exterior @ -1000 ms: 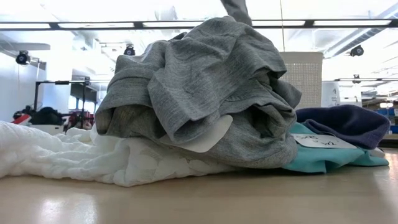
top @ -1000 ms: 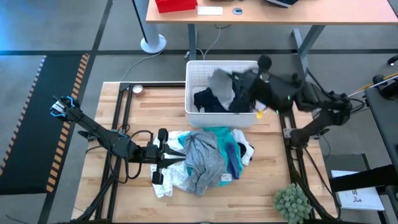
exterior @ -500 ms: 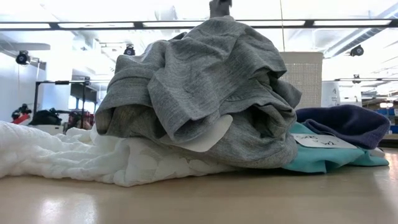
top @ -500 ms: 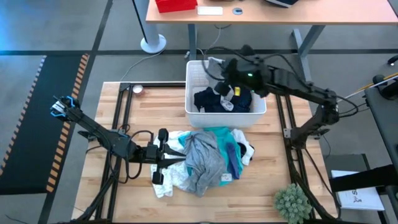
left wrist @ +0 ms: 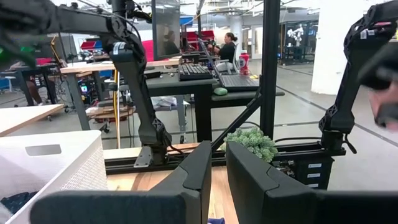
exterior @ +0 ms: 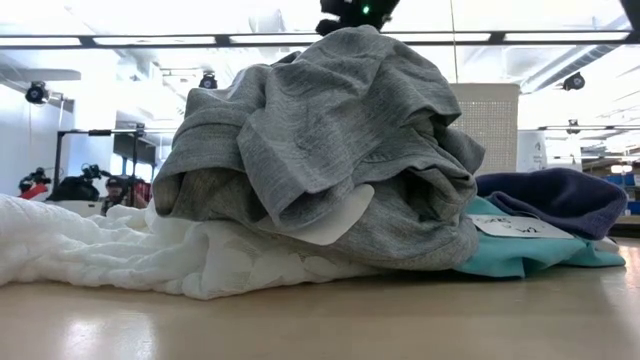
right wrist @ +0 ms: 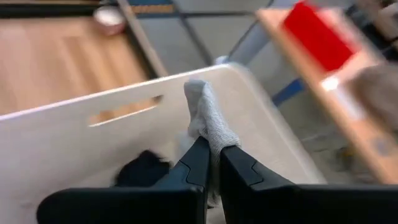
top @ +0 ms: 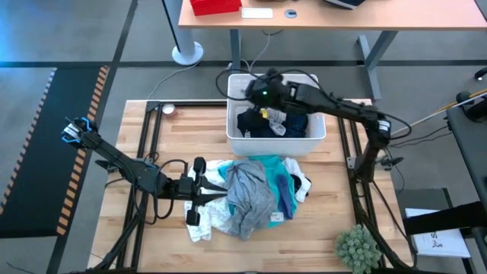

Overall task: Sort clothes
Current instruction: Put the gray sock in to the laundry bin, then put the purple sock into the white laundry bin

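Note:
A pile of clothes lies on the wooden table: a grey garment [top: 247, 194] on top, turquoise [top: 270, 164], white lacy [top: 204, 227] and dark blue [top: 288, 192] pieces under and beside it. The low view shows the grey garment [exterior: 320, 150] resting on the white lacy piece [exterior: 100, 250]. A white bin [top: 313, 133] holds dark navy clothes [top: 255, 125]. My right gripper [top: 257, 88] is over the bin's far left part, shut on a grey-white cloth [right wrist: 208, 124]. My left gripper [top: 217, 190] is shut at the pile's left edge. My right gripper pinches the grey-white knit cloth [right wrist: 211, 140] between its two fingers. The cloth's end [right wrist: 198, 96] sticks out past the fingertips toward the bin's wall. The rest of the cloth is hidden behind the fingers.
A potted plant [top: 358, 247] stands at the table's near right corner. A small round object [top: 167, 109] lies at the far left. A desk with a red box [top: 215, 6] stands beyond the far edge. Bare wood lies left of the bin.
My right gripper has gone from the bin's right side toward the table's left, across the bin, to its far left part. The big grey garment that hung by it over the bin a second ago no longer shows there.

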